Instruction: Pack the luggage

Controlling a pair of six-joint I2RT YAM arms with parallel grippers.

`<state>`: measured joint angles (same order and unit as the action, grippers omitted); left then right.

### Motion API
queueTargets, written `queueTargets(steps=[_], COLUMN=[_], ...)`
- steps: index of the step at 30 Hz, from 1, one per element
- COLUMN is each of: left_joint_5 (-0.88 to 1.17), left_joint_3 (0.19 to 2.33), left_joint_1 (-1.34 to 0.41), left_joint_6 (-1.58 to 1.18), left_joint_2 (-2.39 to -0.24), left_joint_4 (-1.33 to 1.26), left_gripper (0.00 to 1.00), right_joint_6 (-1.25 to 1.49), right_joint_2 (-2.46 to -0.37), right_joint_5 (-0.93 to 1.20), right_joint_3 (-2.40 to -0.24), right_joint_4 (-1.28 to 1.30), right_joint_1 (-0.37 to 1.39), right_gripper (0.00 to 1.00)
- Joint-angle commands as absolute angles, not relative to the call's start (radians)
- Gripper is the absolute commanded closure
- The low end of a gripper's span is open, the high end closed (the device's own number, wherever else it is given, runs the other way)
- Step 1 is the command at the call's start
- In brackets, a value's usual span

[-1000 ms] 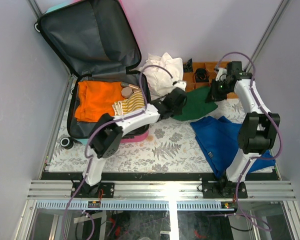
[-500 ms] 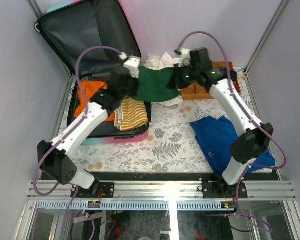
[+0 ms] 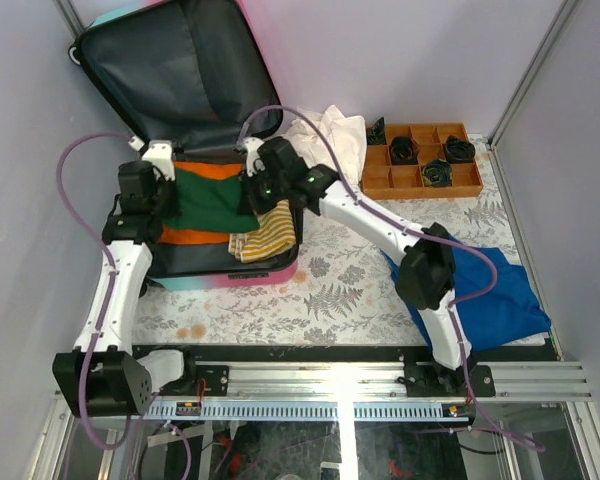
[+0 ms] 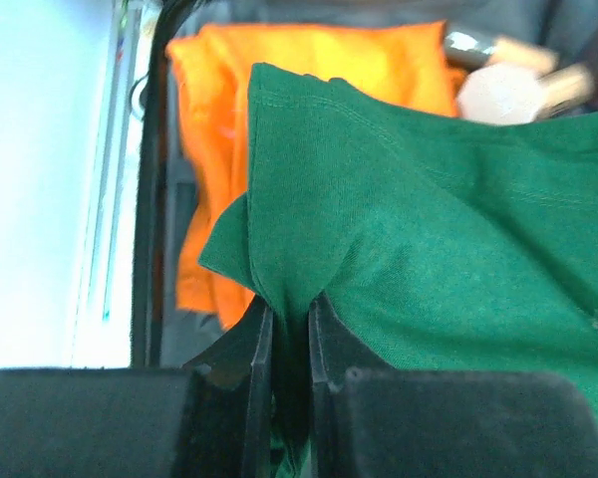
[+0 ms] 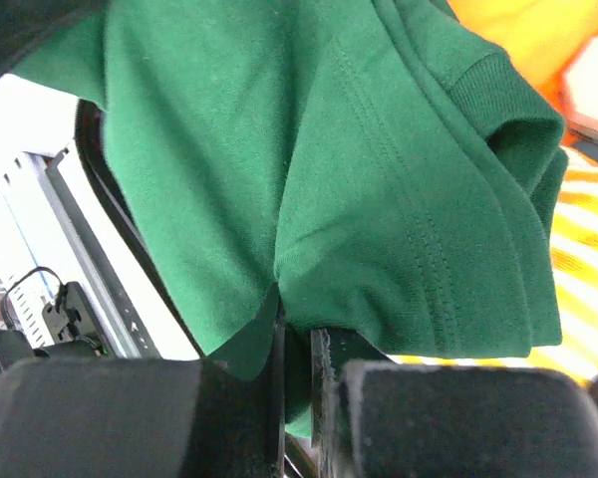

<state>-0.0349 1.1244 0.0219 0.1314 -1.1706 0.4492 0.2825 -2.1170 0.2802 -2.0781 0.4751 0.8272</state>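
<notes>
- The luggage (image 3: 170,80) lies open at the far-left corner of the tabletop (image 3: 330,290). Its base half is flat and its lined lid is raised against the back wall.
- Handling judgement: the shell is hard and will not yield under a grip. It looks light for its bulk, and a black wheel (image 3: 135,287) at the near corner suggests a sideways push could shift it.
- Advised hold: the free edge of the lid for closing, or the shell rim. The fabric lining is slack and gives no purchase.
- The base half holds an orange garment (image 3: 175,235) and a striped yellow garment (image 3: 270,225) towards its right side.
- A green garment (image 3: 212,200) is held stretched in the air over the orange one, above the base half. It is soft, limp and light, and it drapes and folds where pinched.
- The left end effector (image 4: 289,329) is clenched on a fold at the green garment's left edge.
- The right end effector (image 5: 297,329) is clenched on a fold at its opposite edge, above the striped garment.
- Judgement: a pinch near a hem or corner suits this cloth. Letting go low over the base half should limit bunching.
- Outside the luggage, a white garment (image 3: 330,135) lies just beside its right side.
- An orange compartment tray (image 3: 420,178) stands further right.
- A blue garment (image 3: 480,290) lies on the near right of the tabletop.
</notes>
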Motion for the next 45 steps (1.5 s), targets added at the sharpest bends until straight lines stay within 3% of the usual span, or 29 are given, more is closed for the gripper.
queueTargets(steps=[1, 11, 26, 28, 30, 31, 33, 35, 38, 41, 45], left_joint_5=[0.013, 0.006, -0.036, -0.048, -0.051, -0.05, -0.029, 0.005, 0.076, 0.132, 0.201], left_joint_3=[1.036, 0.874, 0.745, 0.76, 0.776, 0.785, 0.813, 0.857, 0.954, 1.049, 1.166], left_joint_1=[0.145, 0.262, 0.278, 0.279, 0.28, 0.279, 0.279, 0.278, 0.277, 0.276, 0.258], left_joint_6=[0.218, 0.307, 0.381, 0.379, 0.385, 0.387, 0.392, 0.393, 0.379, 0.367, 0.377], left_joint_2=[-1.144, -1.177, -1.205, -1.209, -1.197, -1.189, -1.173, -1.156, -1.154, -1.169, -1.2], left_joint_4=[0.384, 0.292, 0.269, 0.293, 0.321, 0.335, 0.365, 0.396, 0.462, 0.512, 0.572], left_gripper=[1.0, 1.0, 1.0, 1.0, 0.99, 0.92, 0.67, 0.52, 0.31, 0.15, 0.0], right_joint_6=[0.334, 0.402, 0.436, 0.417, 0.39, 0.374, 0.353, 0.341, 0.305, 0.264, 0.195], right_joint_2=[-2.125, -2.272, -2.215, -2.208, -2.193, -2.183, -2.157, -2.123, -2.071, -2.024, -1.952], right_joint_5=[0.262, 0.272, 0.28, 0.272, 0.259, 0.252, 0.247, 0.266, 0.303, 0.356, 0.495], right_joint_3=[-2.057, -1.965, -1.748, -1.769, -1.803, -1.819, -1.841, -1.849, -1.867, -1.889, -1.908], right_joint_4=[0.29, 0.174, 0.111, 0.15, 0.199, 0.223, 0.258, 0.271, 0.3, 0.344, 0.448], right_joint_1=[0.864, 0.94, 0.988, 0.988, 0.988, 0.986, 0.978, 0.961, 0.933, 0.897, 0.787], right_gripper=[1.0, 1.0, 1.0, 0.97, 0.85, 0.8, 0.59, 0.4, 0.21, 0.09, 0.03])
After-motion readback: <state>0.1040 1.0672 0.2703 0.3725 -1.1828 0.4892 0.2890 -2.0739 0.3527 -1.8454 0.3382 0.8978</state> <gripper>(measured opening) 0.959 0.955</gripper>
